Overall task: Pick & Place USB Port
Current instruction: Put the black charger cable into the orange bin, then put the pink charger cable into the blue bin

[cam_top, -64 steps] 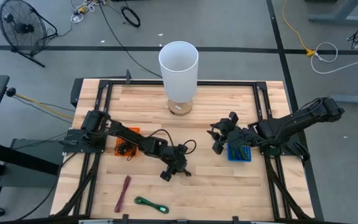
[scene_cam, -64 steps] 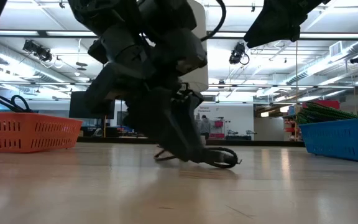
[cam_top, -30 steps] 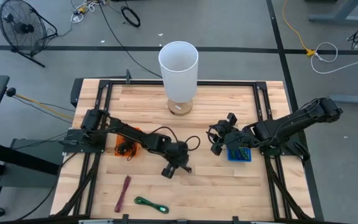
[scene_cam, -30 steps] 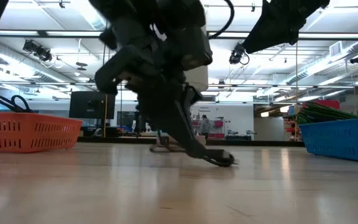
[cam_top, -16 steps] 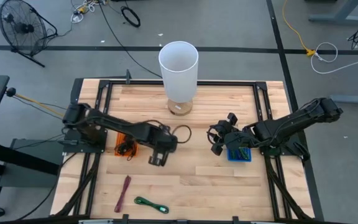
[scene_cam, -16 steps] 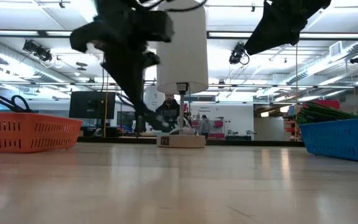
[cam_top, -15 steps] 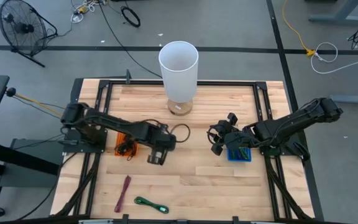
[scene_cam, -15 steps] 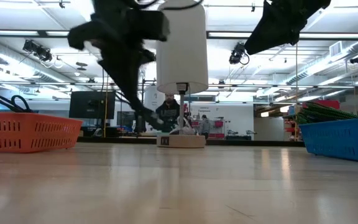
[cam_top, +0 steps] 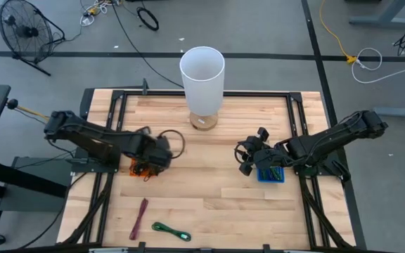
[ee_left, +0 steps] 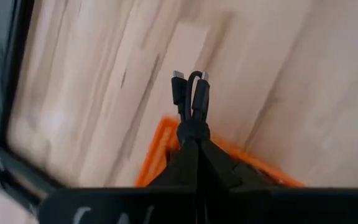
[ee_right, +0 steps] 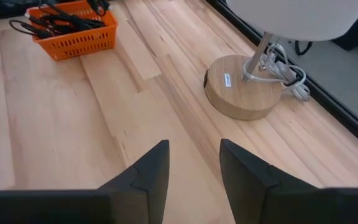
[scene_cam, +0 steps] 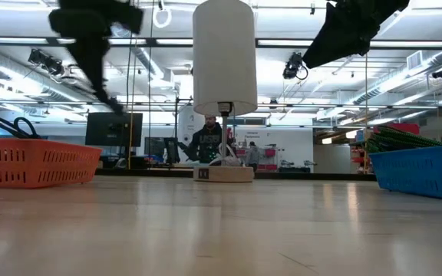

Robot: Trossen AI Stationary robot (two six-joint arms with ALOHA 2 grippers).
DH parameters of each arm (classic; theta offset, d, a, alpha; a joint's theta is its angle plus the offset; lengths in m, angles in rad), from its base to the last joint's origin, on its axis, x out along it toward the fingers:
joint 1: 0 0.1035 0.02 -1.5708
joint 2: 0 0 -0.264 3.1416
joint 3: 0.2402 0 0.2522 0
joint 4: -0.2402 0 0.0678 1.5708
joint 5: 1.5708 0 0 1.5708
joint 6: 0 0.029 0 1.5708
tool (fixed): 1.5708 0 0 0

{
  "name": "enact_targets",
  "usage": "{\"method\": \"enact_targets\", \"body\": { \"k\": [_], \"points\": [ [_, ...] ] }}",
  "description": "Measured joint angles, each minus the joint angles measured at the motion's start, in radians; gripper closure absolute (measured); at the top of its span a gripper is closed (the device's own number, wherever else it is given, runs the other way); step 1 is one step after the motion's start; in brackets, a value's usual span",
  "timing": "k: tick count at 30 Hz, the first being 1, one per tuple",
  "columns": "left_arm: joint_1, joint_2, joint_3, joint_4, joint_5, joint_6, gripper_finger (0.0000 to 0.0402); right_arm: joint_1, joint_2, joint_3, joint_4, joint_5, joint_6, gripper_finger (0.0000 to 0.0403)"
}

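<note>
Pinching a looped black USB cable (ee_left: pixel 191 99), left fingers (ee_left: pixel 194 152) hang above orange basket (ee_left: pixel 160 158).

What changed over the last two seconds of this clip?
The left gripper, shut on a black cable, lifted it off mid-table and carried it left to above the orange basket. The right gripper stayed open by the blue basket; the lamp is unchanged.

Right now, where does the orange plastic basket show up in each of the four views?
High view: orange plastic basket at table's left, partly under the left hand.
Low view: at far left, on the tabletop.
Left wrist view: behind the shut fingers gripping a black cable; its rim shows.
Right wrist view: far across the table.
Shared landmark: white lamp with round wooden base, absent from the left wrist view.
</note>
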Motion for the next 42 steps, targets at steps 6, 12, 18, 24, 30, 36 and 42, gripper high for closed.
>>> {"method": "enact_targets", "body": {
  "k": [6, 12, 18, 24, 30, 36, 42],
  "points": [
    [-0.049, -0.126, -0.19, -0.022, 0.037, -0.334, 0.0398, 0.0, 0.0, 0.0, -0.002, 0.0, -0.009, 0.0262],
    [-0.116, -0.204, -0.294, 0.011, 0.069, -0.629, 0.0398, 0.0, 0.0, 0.0, 0.002, 0.007, -0.036, 0.0262],
    [-0.142, -0.203, -0.323, 0.02, 0.041, -0.728, 0.0398, 0.0, 0.0, 0.0, 0.002, 0.034, -0.039, 0.0262],
    [-0.142, -0.197, -0.35, 0.072, 0.001, -0.722, 0.0363, 0.0, 0.0, 0.0, 0.001, 0.033, -0.032, 0.0262],
    [-0.142, -0.196, -0.359, 0.087, 0.029, -0.716, 0.0327, 0.0, 0.0, 0.0, 0.002, 0.034, -0.032, 0.0262],
    [-0.141, -0.196, -0.359, 0.086, 0.028, -0.665, 0.0312, 0.0, 0.0, 0.0, 0.004, 0.034, -0.032, 0.0262],
    [-0.144, -0.196, -0.319, 0.08, 0.119, -0.618, 0.0318, 0.0, 0.0, 0.0, 0.004, 0.034, -0.032, 0.0262]
  ]
}}
